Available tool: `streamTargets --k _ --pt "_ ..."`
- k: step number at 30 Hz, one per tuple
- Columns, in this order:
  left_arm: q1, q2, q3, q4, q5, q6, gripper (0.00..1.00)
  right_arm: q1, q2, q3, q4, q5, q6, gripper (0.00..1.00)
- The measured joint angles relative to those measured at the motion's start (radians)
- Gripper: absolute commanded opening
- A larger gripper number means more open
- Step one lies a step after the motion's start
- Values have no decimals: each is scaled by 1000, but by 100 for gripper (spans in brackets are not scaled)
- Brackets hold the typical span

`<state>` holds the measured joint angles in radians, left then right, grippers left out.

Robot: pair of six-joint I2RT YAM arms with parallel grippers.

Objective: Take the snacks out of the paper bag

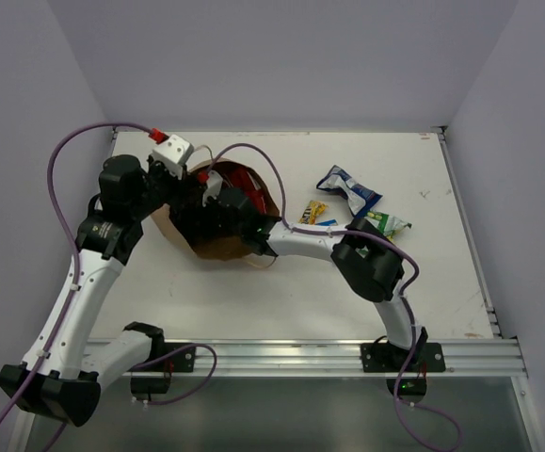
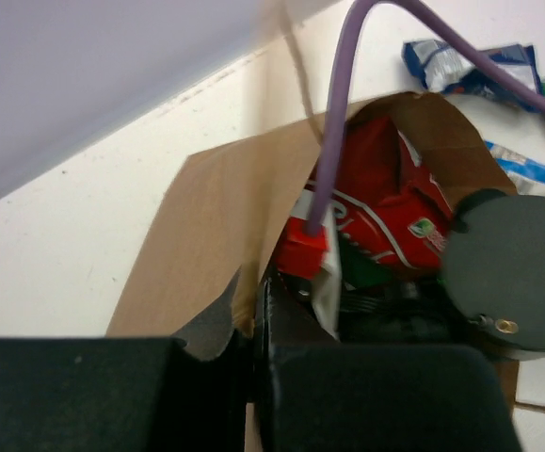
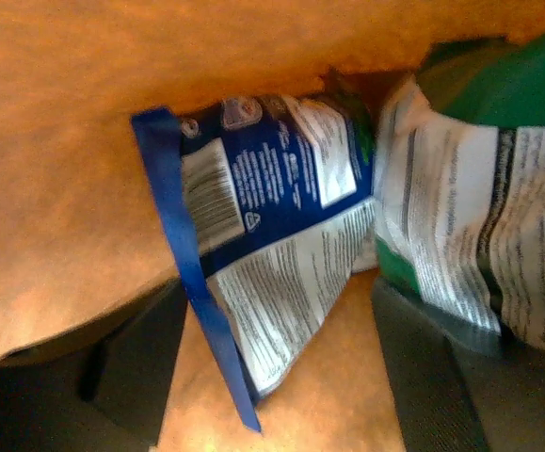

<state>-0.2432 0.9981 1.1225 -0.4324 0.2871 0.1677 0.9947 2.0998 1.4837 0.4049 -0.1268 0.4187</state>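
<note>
The brown paper bag lies on its side at mid-left, mouth facing right. My left gripper is shut on the bag's upper rim and holds the mouth open. A red chip bag shows inside the mouth, and also in the top view. My right gripper is deep inside the bag, open. A blue packet lies with its lower corner between the fingers. A dark green bag lies against the right finger.
A blue bag, a small yellow pack and a small green pack lie on the white table right of the paper bag. My right arm's wrist fills the bag mouth. Walls stand close at the left and back.
</note>
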Motion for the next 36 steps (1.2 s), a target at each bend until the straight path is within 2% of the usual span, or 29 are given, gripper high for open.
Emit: streamTargets --k 3,4,5,8,11,17,23,36 --pt "-1 -2 1 -8 7 -13 0 2 39 38 -8 4 -1 56" --pt "-1 -2 1 -11 8 -19 0 2 47 42 -8 4 -4 42" --pt "1 -2 1 -16 8 -20 0 2 49 43 -7 5 -6 35" --pt "0 -2 1 -18 9 -26 0 2 50 41 -7 5 -10 15" --pt "0 -4 1 -24 14 -28 0 2 42 17 11 5 -20 0" --pt "-24 -10 1 -36 30 -37 0 2 -34 -82 13 3 -37 0" --pt "-39 -32 -12 -38 25 -36 0 2 -188 -198 -30 4 -97 0" --pt "-40 -43 -41 -8 -8 -25 0 -9 -495 -294 -135 47 -233 0"
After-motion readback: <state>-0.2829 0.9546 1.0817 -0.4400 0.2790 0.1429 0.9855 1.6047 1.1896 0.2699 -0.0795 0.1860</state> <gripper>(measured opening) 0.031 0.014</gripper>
